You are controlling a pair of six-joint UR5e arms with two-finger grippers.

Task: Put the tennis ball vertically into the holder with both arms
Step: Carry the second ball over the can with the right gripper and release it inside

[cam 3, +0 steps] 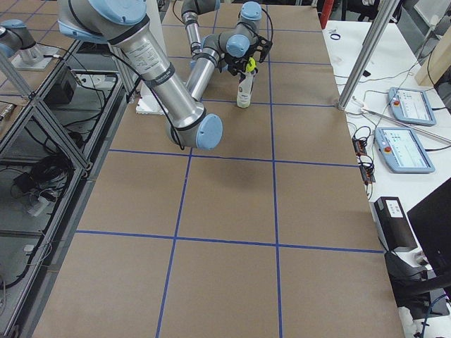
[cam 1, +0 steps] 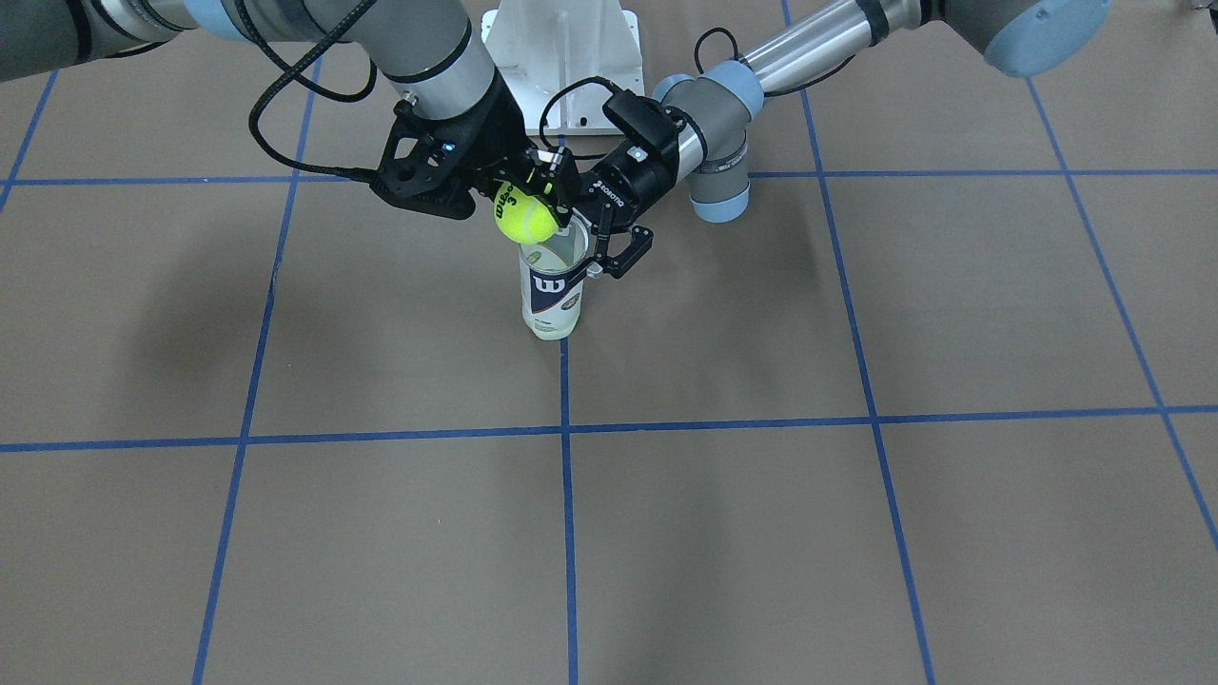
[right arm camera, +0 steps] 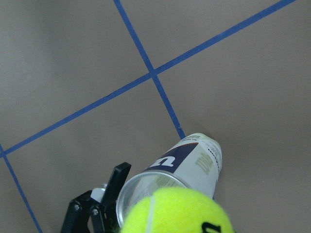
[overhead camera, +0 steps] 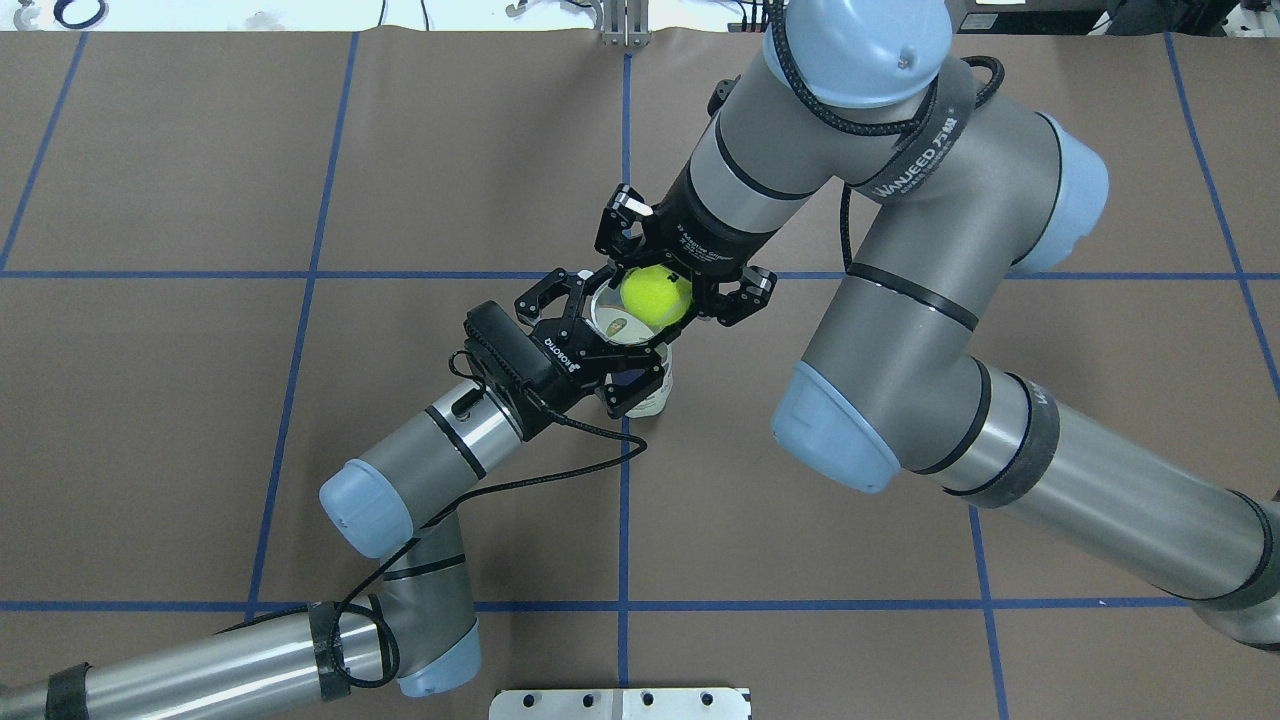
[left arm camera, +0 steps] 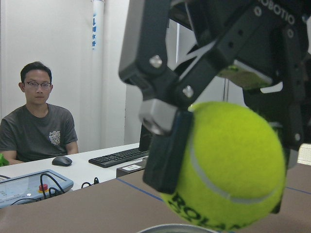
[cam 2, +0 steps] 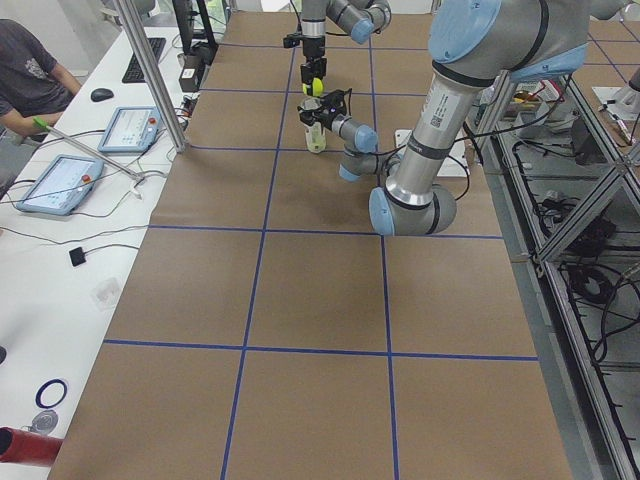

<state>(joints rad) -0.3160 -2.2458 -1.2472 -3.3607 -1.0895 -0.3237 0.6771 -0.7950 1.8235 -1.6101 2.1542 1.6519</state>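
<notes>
The holder (cam 1: 552,297), a clear can with a navy-and-white "W" label, stands upright on the brown table, mouth open. My left gripper (cam 1: 582,259) is around the holder near its rim. My right gripper (cam 1: 529,198) is shut on a yellow-green tennis ball (cam 1: 525,219) and holds it just above the holder's mouth. The overhead view shows the ball (overhead camera: 655,297) over the far edge of the holder's rim (overhead camera: 612,322), with my left gripper (overhead camera: 606,348) around the can. In the right wrist view the ball (right arm camera: 175,212) sits over the holder (right arm camera: 187,164).
The table is brown paper with blue tape grid lines (cam 1: 565,495). The white pedestal base (cam 1: 559,52) stands behind the arms. An operator (left arm camera: 36,128) sits at a side desk with a keyboard and tablets (cam 2: 60,180). The left arm's elbow (overhead camera: 840,430) hangs low beside the holder.
</notes>
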